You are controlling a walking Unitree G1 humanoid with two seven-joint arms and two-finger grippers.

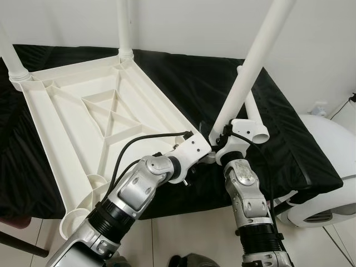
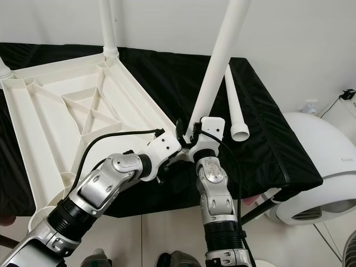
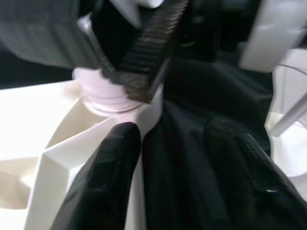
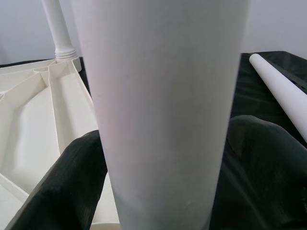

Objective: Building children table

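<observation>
A white plastic table top (image 1: 83,111) lies upside down on a black-covered surface (image 1: 183,83). Two white legs stand upright in its far corners (image 1: 125,28) (image 1: 10,55). At the near right corner my right gripper (image 4: 163,167) is shut on a third leg (image 1: 250,61), which leans up to the right with its base (image 3: 103,96) at the corner socket. My left gripper (image 3: 172,134) is open right beside that corner, its fingers (image 3: 110,177) on either side of the rim. A fourth leg (image 2: 235,105) lies loose on the cloth to the right.
A white rounded appliance (image 1: 328,161) stands on the floor at the right, close to my right arm. The black surface's front edge (image 1: 183,208) runs just under both wrists. A plain wall (image 1: 183,22) rises behind, and a dark bar (image 1: 16,242) shows at the lower left.
</observation>
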